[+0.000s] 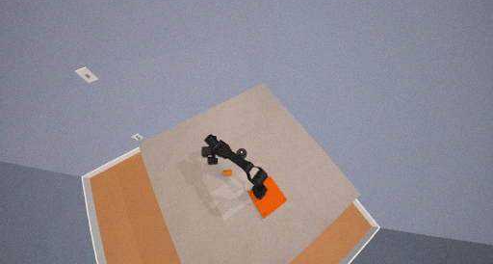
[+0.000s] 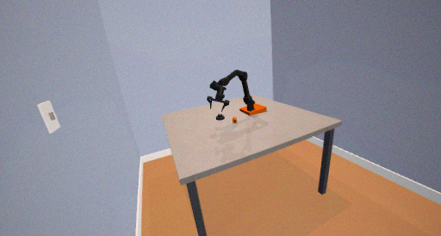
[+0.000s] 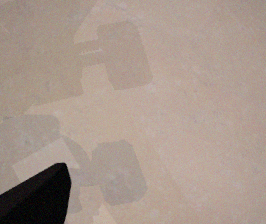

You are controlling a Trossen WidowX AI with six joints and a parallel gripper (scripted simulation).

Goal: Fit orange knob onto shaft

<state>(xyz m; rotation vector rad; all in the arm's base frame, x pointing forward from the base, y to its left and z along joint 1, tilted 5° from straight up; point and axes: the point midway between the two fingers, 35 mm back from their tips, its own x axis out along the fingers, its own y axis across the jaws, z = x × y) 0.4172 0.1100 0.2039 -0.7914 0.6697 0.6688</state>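
The orange knob (image 1: 227, 172) (image 2: 234, 120) lies on the table, apparently on its side, with a dark spot on the end that faces the exterior view. The round dark pedestal (image 1: 242, 153) (image 2: 220, 117) stands a short way from it, close beside the arm's forearm in the top view; its shaft is too small to make out. My gripper (image 1: 209, 157) (image 2: 217, 108) (image 3: 177, 163) is open and empty, pointing down above the table. In the top view it is up and left of the knob. The wrist view shows neither knob nor pedestal. The flat side of the knob's hole cannot be made out.
The arm rises from an orange base plate (image 1: 271, 200) (image 2: 259, 110) on the table (image 1: 308, 179) (image 2: 280, 134) (image 3: 209, 75). The arm's shadows fall across the table top, around the knob and in the wrist view. Blue walls stand behind the table.
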